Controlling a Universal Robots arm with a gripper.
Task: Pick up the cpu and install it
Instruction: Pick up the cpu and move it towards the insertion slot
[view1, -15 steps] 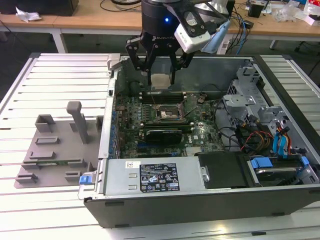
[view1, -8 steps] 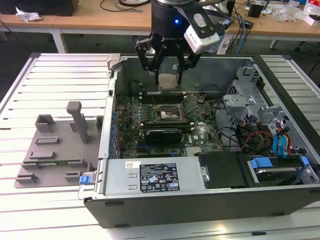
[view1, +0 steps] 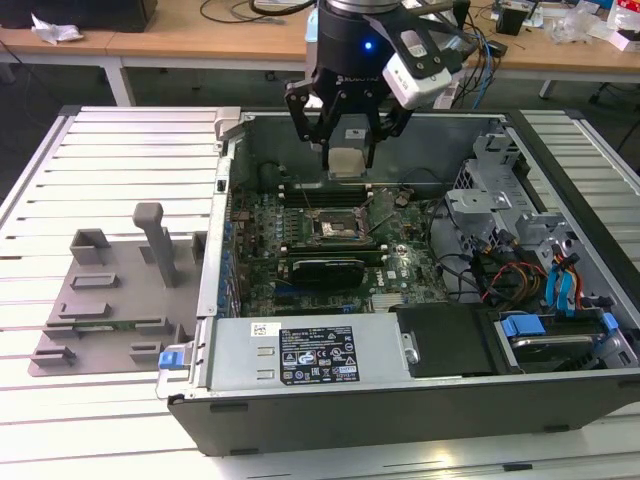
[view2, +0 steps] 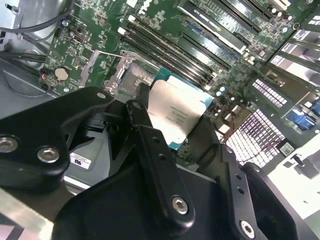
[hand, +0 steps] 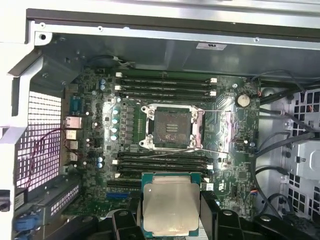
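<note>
- The black, multi-link end effector (view1: 347, 150) hangs over the open, dark grey metal computer case (view1: 400, 405), which lies on its side on the white slatted metal table (view1: 100, 150).
- Its fingers (hand: 210, 212) are pinched against two opposite edges of the cpu (hand: 171, 207), a small flat square chip with a silvery-white metal top and a thin green rim. The chip is held flat, metal face up.
- The cpu (view1: 346, 161) is therefore in the air, clear of the green motherboard (view1: 400, 262) and touching nothing but the fingers.
- The relation that matters is chip to socket. The black square socket (hand: 170, 127) sits between two banks of long black memory slots (hand: 165, 85), and its contact field looks bare.
- Its silvery retaining frame (hand: 225, 127) is swung open to one side, so nothing covers the seat.
- In the exterior view the socket (view1: 335, 228) lies below the end effector and somewhat nearer the camera. I judge the chip to be high above the board and offset from the seat, not directly over it.
- In the first wrist view the chip's edges run parallel to the socket's edges, so the two squares look aligned in rotation. Which corner is keyed I cannot tell.
- In the second wrist view the cpu (view2: 177, 112) overlaps one side of the socket (view2: 134, 76).
- The grey plastic fixture plate with upright posts (view1: 110, 300) stands on the table at the exterior view's left, well apart from the end effector.
</note>
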